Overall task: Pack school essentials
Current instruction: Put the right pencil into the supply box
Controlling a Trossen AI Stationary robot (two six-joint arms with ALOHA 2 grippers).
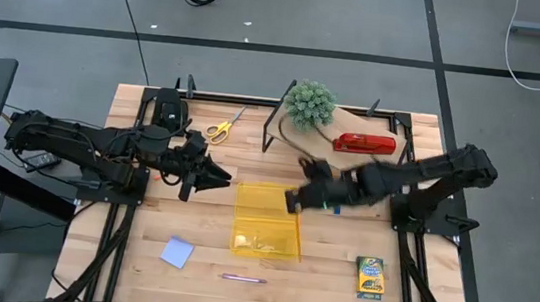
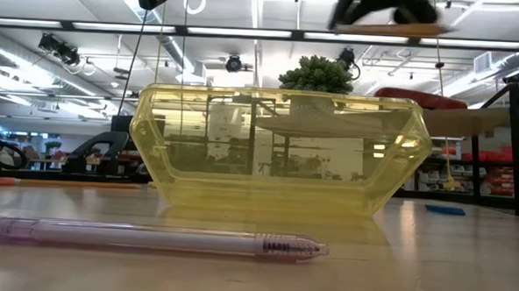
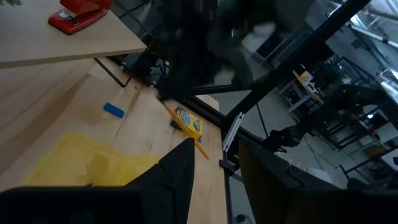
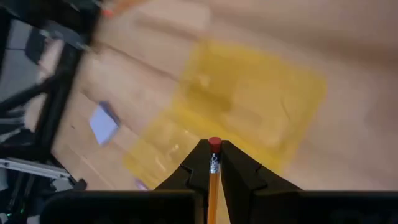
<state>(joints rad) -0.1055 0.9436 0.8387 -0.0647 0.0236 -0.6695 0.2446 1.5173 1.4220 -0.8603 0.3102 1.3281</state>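
An orange pencil [image 4: 214, 180] with a red eraser end is in my right gripper [image 4: 214, 157], which hovers at the far right corner of the clear yellow box [image 1: 268, 219]. My left gripper [image 1: 219, 177] is open and holds nothing, just left of the box's far edge. Flat on the table lie the yellow-handled scissors [image 1: 220, 126], the blue eraser [image 3: 113, 110], the pale blue notepad [image 1: 177, 252], the pink pen [image 2: 150, 238] and the crayon box [image 1: 370, 276]. My right gripper pinches the orange pencil between its two fingers, near the eraser end [image 4: 214, 145], which pokes out just past the fingertips. The shaft runs crosswise to the fingers. The pencil is lifted clear of the table, above the box's level [image 2: 387, 29].
A raised wooden shelf [image 1: 345, 159] at the far right carries the red stapler [image 1: 363, 143]; the green potted plant [image 1: 310, 103] stands beside it. The pen and notepad lie near the table's near edge, and the crayon box sits near the right corner.
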